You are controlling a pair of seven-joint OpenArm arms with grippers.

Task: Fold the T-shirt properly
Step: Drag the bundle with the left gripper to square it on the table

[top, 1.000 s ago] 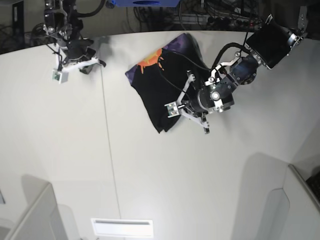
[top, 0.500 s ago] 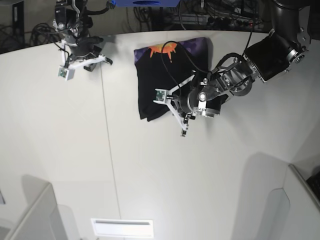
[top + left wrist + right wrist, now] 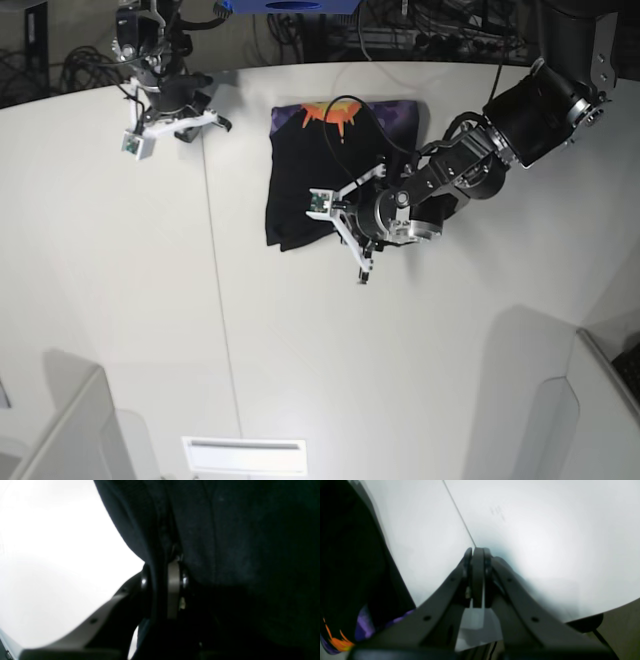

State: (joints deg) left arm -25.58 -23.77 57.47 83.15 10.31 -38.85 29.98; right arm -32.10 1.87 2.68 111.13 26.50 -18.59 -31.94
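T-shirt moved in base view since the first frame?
Yes. The T-shirt's purple-edged near-left corner has shifted away from the base view's left, toward its top right, judged against the seam in the white table.

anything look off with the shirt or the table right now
Nothing looks spilled or damaged. The T-shirt is just a bit askew: its lower left corner, as the base view shows it, sticks out past the left gripper, so that edge isn't square. The white table shows only a thin seam line.
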